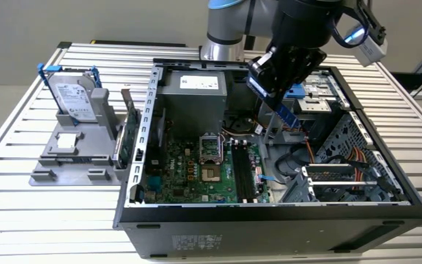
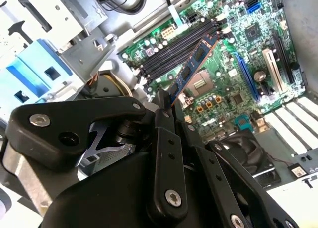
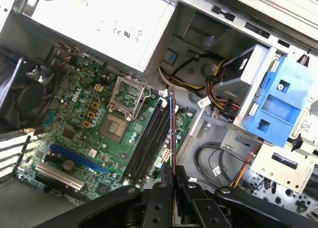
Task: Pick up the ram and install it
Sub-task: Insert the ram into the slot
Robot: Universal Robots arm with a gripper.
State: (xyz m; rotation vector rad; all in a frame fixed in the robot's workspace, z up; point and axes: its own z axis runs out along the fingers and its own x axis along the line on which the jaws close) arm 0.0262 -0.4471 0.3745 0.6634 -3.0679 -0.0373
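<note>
My gripper (image 1: 267,91) is shut on the ram (image 1: 286,114), a slim blue-green stick that hangs slanted above the open computer case (image 1: 270,212), over its middle-right part. In the second wrist view the ram (image 2: 197,61) sticks out from the black fingertips (image 2: 163,100) toward the motherboard's dark memory slots (image 2: 176,50). The first wrist view shows the ram (image 3: 171,133) edge-on, held by the gripper (image 3: 171,172) above and at a clear angle to the slots (image 3: 146,143). In the exterior view the slots (image 1: 242,175) lie lower, nearer the case's front wall.
A silver hard drive with blue rails (image 1: 75,98) stands on a grey holder (image 1: 68,157) at the exterior view's left, with a green expansion card (image 1: 127,137) beside it. Inside the case are the power supply (image 1: 193,96), CPU socket (image 1: 209,162), a blue drive cage (image 3: 276,104) and cables (image 3: 213,163).
</note>
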